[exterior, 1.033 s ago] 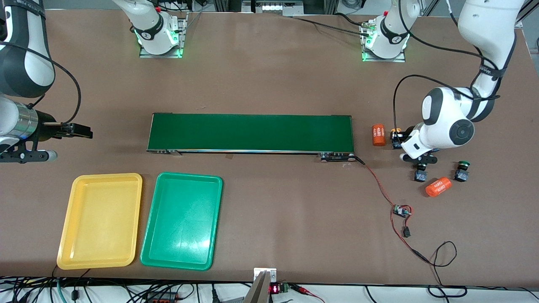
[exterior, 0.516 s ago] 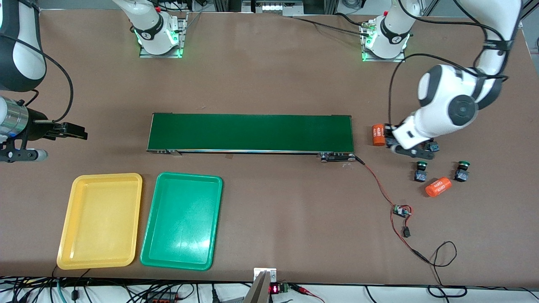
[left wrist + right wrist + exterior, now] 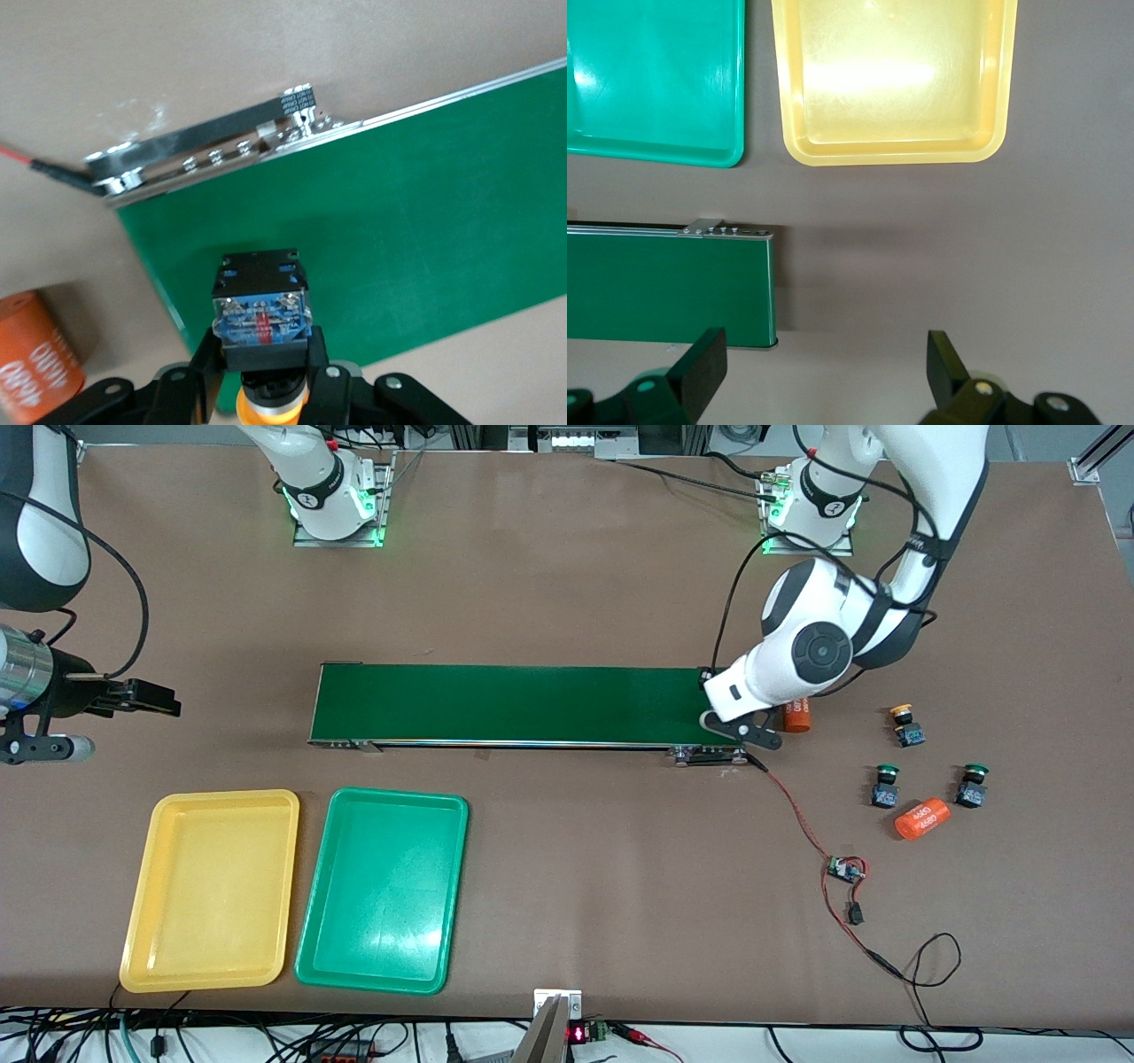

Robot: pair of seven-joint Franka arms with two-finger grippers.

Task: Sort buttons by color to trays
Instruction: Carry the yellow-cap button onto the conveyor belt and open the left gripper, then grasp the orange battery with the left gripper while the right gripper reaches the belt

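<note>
My left gripper [image 3: 260,350] is shut on a yellow-capped button [image 3: 260,310] and holds it over the conveyor belt's [image 3: 399,221] end nearest the left arm. In the front view the left hand [image 3: 735,691] hides that button. Another yellow button [image 3: 905,726] and two green buttons [image 3: 884,786] [image 3: 972,786] stand on the table toward the left arm's end. The yellow tray [image 3: 213,890] and green tray [image 3: 383,890] lie side by side, both empty, nearer the front camera than the belt. My right gripper [image 3: 164,698] waits open over bare table, beside the belt's other end.
One orange cylinder [image 3: 921,819] lies between the green buttons; another [image 3: 797,716] sits partly under the left hand by the belt's end. A red wire with a small circuit board [image 3: 846,870] runs from the belt toward the front edge.
My left arm has lifted a yellow button from the cluster and carried it to the belt's end. The right gripper has drifted slightly away from the belt.
</note>
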